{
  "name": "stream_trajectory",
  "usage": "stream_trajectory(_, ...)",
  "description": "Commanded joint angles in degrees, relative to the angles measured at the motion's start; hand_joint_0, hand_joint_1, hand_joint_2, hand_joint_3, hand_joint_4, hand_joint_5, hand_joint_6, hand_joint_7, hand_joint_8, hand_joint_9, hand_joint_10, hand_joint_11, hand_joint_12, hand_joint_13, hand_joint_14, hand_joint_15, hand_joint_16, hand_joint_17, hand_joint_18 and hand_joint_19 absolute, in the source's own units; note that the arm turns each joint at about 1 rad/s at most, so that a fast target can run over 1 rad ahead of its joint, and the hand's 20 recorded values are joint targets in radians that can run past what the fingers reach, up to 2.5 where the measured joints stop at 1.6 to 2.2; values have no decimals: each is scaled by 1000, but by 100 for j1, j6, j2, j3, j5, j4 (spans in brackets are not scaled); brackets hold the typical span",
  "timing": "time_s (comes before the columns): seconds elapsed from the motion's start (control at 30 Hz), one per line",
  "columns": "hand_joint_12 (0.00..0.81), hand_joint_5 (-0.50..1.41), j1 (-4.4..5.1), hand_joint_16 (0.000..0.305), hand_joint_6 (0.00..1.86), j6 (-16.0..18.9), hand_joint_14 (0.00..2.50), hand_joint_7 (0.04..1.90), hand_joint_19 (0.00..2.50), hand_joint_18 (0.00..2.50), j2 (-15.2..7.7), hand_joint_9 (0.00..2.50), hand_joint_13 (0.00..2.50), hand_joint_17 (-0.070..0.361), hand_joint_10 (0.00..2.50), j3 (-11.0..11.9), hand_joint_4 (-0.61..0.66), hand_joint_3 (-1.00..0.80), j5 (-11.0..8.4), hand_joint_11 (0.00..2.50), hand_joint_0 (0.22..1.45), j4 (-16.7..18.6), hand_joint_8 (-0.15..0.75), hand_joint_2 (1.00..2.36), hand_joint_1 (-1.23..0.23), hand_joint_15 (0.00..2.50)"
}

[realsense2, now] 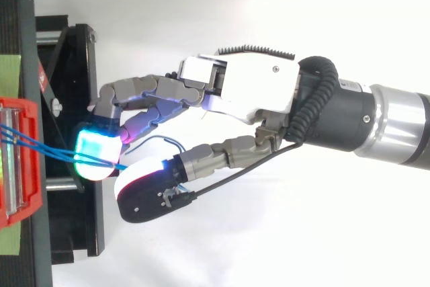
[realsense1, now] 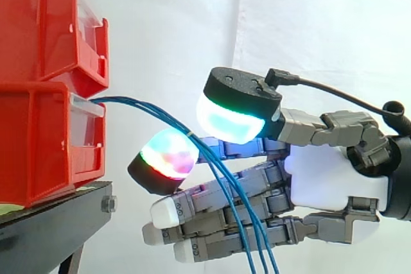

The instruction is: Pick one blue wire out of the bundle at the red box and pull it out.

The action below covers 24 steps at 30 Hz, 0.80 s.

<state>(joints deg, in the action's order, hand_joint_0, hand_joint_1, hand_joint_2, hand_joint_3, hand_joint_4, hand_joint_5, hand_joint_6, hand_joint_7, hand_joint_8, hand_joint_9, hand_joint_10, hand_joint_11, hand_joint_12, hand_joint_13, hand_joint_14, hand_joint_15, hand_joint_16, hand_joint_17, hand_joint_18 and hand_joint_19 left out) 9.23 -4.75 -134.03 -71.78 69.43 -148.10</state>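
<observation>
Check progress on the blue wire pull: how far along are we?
Done: the hand is at the blue wires just outside the red box. In hand: singling one out; the bundle runs across the hand, but I can't tell whether any wire is gripped. Left: every wire leads into the box, so the pull is not yet done.

Bright, even light washes out the white curtain (realsense1: 321,24), with faint soft shadows.
</observation>
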Motion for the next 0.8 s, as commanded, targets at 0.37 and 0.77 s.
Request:
stream_trajectory(0.37,335,-88,-1,54,665,-17,6,1011,318,182,0,741,320,122,10,-2,241,-370,0,283,582,0,267,1009,-702,134)
stream_trajectory(0.77,337,-114,-1,54,824,-158,6,890,338,230,0,776,362,121,12,-2,187,-255,-8,308,583,-70,274,1015,-676,155)
